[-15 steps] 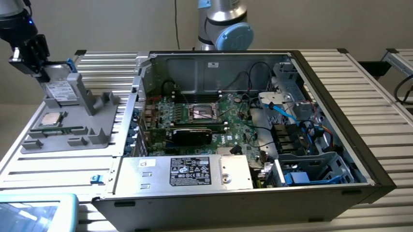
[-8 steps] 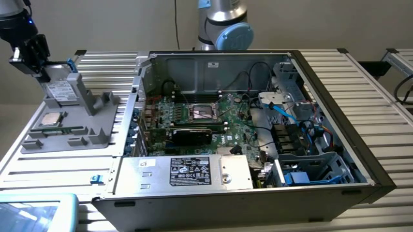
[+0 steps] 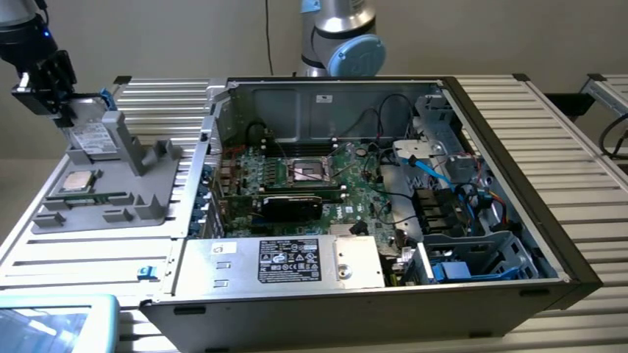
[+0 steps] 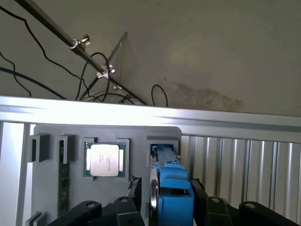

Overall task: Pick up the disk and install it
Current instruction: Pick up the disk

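The disk (image 3: 95,137) stands upright on edge in a slot of the grey holder (image 3: 108,209) at the exterior view's left, its white label facing out and its blue frame along the top. My gripper (image 3: 67,110) is right over its top edge. In the wrist view the disk's blue frame (image 4: 175,188) and silver edge sit between my black fingers (image 4: 197,189), which stand on either side of it with narrow gaps. The gripper (image 4: 165,190) looks open around the disk, which still rests in its slot.
A square silver CPU chip (image 3: 79,182) (image 4: 104,159) lies in the holder beside the disk. The open computer case (image 3: 510,169) fills the middle, with motherboard, a silver power supply box (image 3: 294,261) and a blue-trimmed drive cage (image 3: 471,257) at the exterior view's right. Ribbed metal table (image 3: 98,257) underneath.
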